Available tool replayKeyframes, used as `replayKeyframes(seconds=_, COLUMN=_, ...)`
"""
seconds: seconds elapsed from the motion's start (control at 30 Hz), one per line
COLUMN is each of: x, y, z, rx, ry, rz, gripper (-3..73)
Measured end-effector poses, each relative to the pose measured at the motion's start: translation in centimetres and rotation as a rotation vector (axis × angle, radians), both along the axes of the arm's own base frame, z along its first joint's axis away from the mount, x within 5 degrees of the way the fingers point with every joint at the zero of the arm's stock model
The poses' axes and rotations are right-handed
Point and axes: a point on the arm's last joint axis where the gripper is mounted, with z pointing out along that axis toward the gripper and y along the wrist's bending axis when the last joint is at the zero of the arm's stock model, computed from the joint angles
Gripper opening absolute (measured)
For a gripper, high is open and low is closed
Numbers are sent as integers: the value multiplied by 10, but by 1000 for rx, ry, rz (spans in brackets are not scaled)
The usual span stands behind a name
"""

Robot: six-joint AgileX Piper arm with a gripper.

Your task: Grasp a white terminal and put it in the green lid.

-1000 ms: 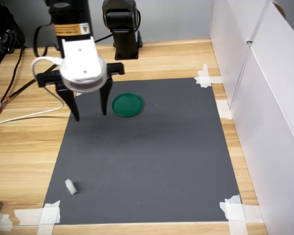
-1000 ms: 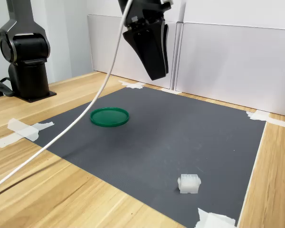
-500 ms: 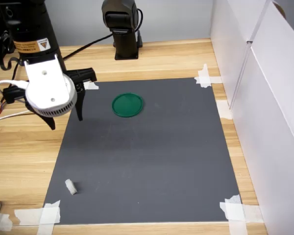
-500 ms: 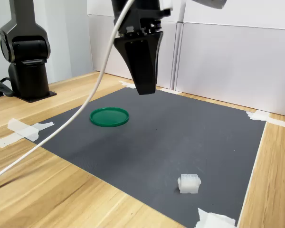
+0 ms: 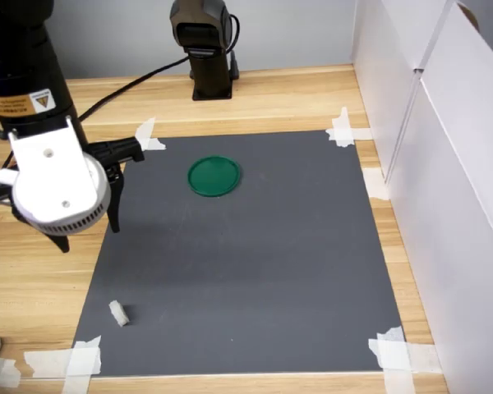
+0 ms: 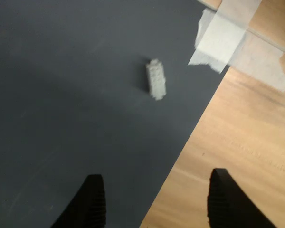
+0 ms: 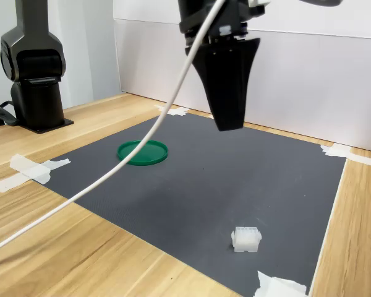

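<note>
We see the gripper (image 5: 88, 235) hanging above the left edge of the dark mat (image 5: 255, 271) in the first exterior view, its fingers (image 6: 88, 202) spread apart and holding nothing. The white terminal (image 5: 118, 313) lies on the mat near its taped front-left corner, well apart from the green lid (image 5: 214, 176) farther back

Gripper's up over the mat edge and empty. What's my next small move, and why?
Probably travel on toward the white terminal before descending. In the first exterior view the open gripper hangs over the mat's left edge, short of the piece near the taped corner. In the wrist view the terminal lies ahead of the fingertips, not between them.
</note>
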Motion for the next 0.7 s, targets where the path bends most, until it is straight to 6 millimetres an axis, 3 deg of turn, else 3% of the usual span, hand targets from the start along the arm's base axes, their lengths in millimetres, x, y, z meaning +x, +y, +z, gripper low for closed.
replayKeyframes(seconds=0.33, x=25, y=-5, z=-24, rx=3, ry=30, rz=0, gripper=541)
replayKeyframes(seconds=0.7, x=38, y=-7, z=-57, rx=0, ry=97, rz=46, gripper=541)
